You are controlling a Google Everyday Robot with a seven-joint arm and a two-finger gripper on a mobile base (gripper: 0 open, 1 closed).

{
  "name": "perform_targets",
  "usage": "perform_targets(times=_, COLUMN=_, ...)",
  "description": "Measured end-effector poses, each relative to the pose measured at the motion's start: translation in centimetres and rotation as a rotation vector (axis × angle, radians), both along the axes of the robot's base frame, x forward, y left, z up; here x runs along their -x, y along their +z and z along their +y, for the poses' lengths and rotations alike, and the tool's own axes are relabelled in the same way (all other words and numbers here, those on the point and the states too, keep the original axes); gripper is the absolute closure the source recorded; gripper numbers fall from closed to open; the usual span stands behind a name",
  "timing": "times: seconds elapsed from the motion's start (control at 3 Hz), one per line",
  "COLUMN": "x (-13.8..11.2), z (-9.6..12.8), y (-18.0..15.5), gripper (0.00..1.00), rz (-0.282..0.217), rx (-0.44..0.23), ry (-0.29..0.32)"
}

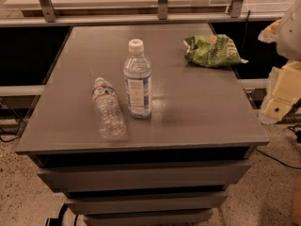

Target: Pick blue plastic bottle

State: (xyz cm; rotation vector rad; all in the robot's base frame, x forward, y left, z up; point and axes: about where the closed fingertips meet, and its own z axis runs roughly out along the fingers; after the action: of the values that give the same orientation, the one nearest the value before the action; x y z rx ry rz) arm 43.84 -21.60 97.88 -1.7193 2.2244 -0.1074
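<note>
The blue plastic bottle (pixel 137 79) stands upright near the middle of the grey table (pixel 202 112). It is clear, with a white cap and a blue-and-white label. A smaller crinkled clear bottle (pixel 107 109) with a red-banded label lies on its side just left of it, close but apart. My gripper (pixel 281 95) shows as pale cream parts at the right edge of the view, beyond the table's right side and well away from both bottles. It holds nothing that I can see.
A green chip bag (pixel 212 50) lies at the table's back right. A rail with metal posts (pixel 162 4) runs behind the table. The table has stepped tiers below its front edge (pixel 141 178). Cables lie on the speckled floor at both sides.
</note>
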Motion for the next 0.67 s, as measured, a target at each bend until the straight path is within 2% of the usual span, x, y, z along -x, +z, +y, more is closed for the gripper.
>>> perform_targets(times=0.33, x=0.00, z=0.00, y=0.00, gripper=0.00, rz=0.000, rx=0.000, ry=0.000)
perform_targets(times=0.67, x=-0.02, z=0.23, y=0.10, gripper=0.00, rz=0.000, rx=-0.049, ry=0.005)
